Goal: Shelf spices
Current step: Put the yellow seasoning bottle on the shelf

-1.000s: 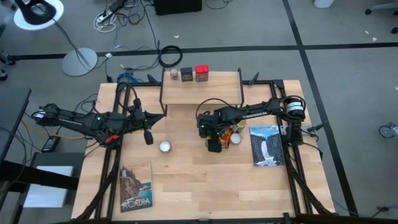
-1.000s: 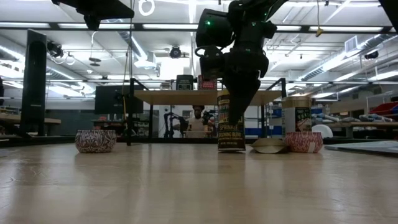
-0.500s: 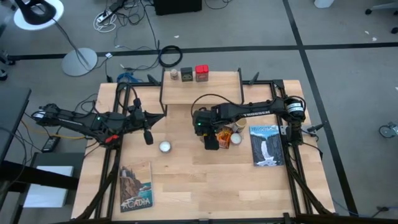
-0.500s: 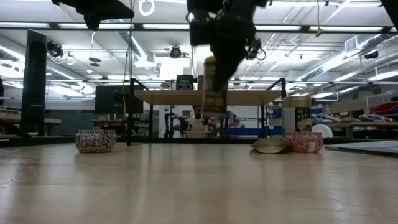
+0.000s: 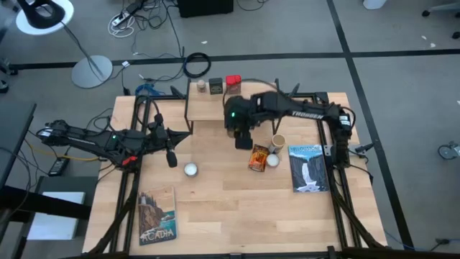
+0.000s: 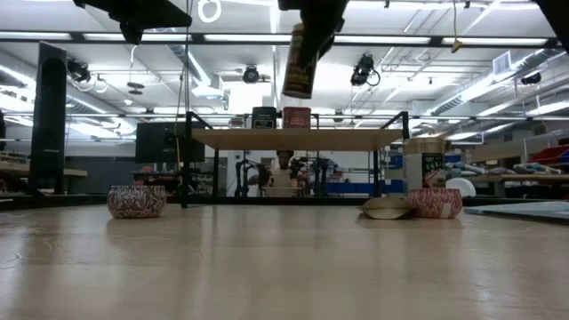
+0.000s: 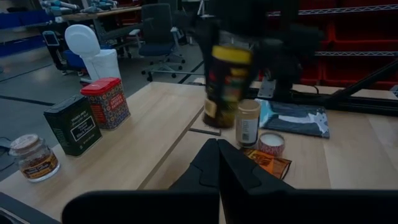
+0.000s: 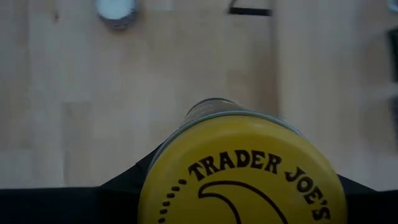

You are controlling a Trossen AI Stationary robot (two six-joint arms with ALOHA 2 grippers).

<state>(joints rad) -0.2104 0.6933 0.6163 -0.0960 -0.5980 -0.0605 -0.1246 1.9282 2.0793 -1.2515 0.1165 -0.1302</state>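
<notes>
My right gripper (image 5: 242, 137) hangs high over the table, just in front of the shelf (image 5: 215, 108), shut on a dark jar with a yellow lid (image 6: 299, 60). On the shelf's plank stand a small pale-capped jar (image 5: 202, 85), a dark tin (image 5: 215, 86) and a red tin (image 5: 233, 82). A tan cylindrical jar (image 5: 278, 142) stands upright on the table. An orange packet (image 5: 258, 157) lies flat beside it. My left gripper (image 5: 172, 158) waits shut over the table's left part. My right gripper pinches the jar between its two fingers at the upper end, by the yellow lid (image 8: 239, 174). A dark finger (image 8: 127, 180) shows at each side of the lid. The fingers slant down from above. The jar (image 7: 224, 81) hangs tilted below them, clear of the table.
Two small round tins (image 5: 190, 170) (image 5: 274, 161) sit on the table, one left of centre and one by the packet. Picture-covered books lie at the right (image 5: 307, 167) and the near left (image 5: 157, 216). The shelf's black legs (image 6: 186, 164) stand at the far edge.
My right gripper has risen steeply with the jar and drawn a little toward the shelf. The jar stood upright on the table beside the tan jar. It now hangs tilted above the height of the shelf's plank.
</notes>
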